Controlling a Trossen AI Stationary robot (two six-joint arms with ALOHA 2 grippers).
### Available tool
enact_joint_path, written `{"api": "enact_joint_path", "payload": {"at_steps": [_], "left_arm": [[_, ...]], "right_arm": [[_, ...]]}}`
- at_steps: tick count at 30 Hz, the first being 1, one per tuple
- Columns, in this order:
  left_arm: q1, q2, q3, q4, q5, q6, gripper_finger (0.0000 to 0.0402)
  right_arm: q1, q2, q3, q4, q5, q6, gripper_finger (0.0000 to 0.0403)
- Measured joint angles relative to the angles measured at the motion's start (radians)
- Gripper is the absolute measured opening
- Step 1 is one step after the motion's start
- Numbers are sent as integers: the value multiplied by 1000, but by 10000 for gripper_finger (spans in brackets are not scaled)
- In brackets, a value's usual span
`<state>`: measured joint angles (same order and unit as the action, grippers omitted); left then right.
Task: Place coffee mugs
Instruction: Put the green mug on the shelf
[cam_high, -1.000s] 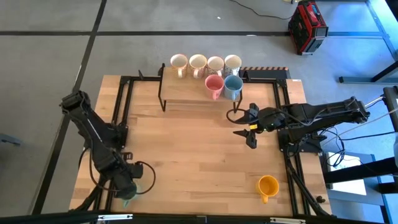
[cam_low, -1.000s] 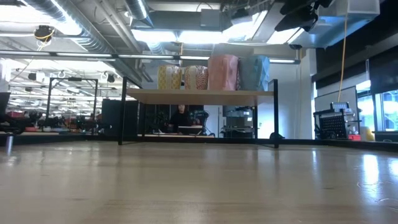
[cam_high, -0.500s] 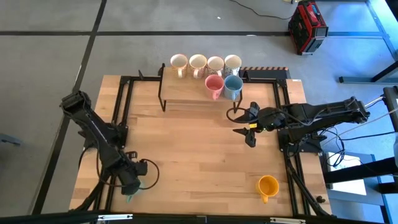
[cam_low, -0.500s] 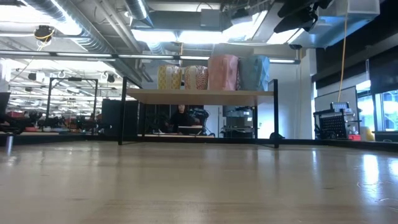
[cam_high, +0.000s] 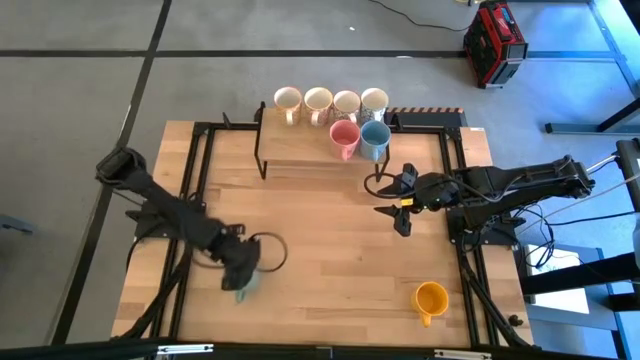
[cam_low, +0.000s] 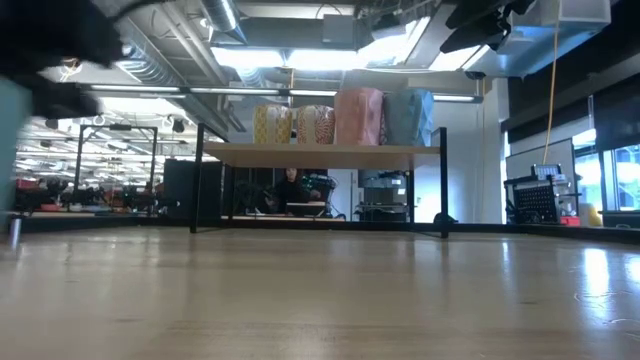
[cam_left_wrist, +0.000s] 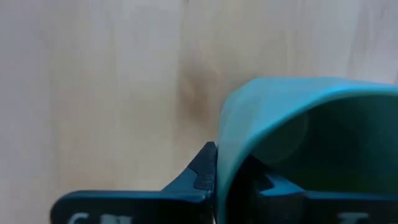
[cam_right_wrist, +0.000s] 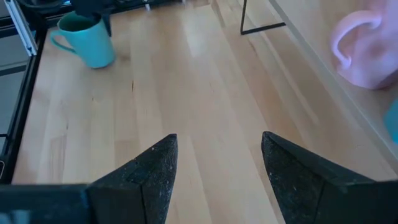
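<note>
High view: left gripper (cam_high: 243, 281) has swung from the near-left corner of the table (cam_high: 320, 250) toward the near middle, carrying the green mug (cam_high: 246, 290); a second ago it sat over that mug at the corner with its jaws wider. Right gripper (cam_high: 398, 208) hasn't moved, parked just near of the shelf (cam_high: 300, 150), right of centre, fingers spread, nothing in them. Six mugs already on the shelf: four cream mugs (cam_high: 331, 101) in the far row, with the pink mug (cam_high: 344, 137) and blue mug (cam_high: 375, 138) in front of them. Orange mug (cam_high: 431, 299) sits untouched at the near right.

Low view: a blurred dark arm and a teal edge now show at far left, absent half a second ago. Shelf row reads the same.

Left wrist view: fingers (cam_left_wrist: 202, 171) pinched tight on the green mug's wall, one outside, one inside the rim. Bare wood behind it, and my read is the mug is off the table.

Right wrist view: both fingers (cam_right_wrist: 146, 171) wide apart and empty; green mug seen across the table under the left arm, pink mug up on the shelf edge.

Net: pick of the seventh mug looks done and transport to the shelf is under way. Orange mug is left after that
</note>
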<state>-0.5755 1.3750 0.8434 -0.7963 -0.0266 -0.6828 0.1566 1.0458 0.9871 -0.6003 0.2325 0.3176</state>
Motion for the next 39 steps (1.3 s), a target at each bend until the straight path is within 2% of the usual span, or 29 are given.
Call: {"api": "enact_joint_path", "payload": {"at_steps": [3,9,16,22,28,35,39], "left_arm": [[112,0,41,0,1,115,15],[310,26,103,-6,-66,347,14],[458,161,176,-34,-35,552,14],[494,258,254,-53,8,611,17],[517,291,262,-60,28,609,30],[518,278,259,-48,32,610,81],[518,271,285,-113,57,608,115]], "right_arm": [[0,0,0,-3,0,0,223],[0,0,0,-4,1,0,223],[0,0,0,-9,1,0,223],[0,0,0,-38,-6,37,223],[0,0,0,-50,-6,44,223],[0,0,0,-54,-6,44,223],[0,0,0,-55,-8,44,223]]}}
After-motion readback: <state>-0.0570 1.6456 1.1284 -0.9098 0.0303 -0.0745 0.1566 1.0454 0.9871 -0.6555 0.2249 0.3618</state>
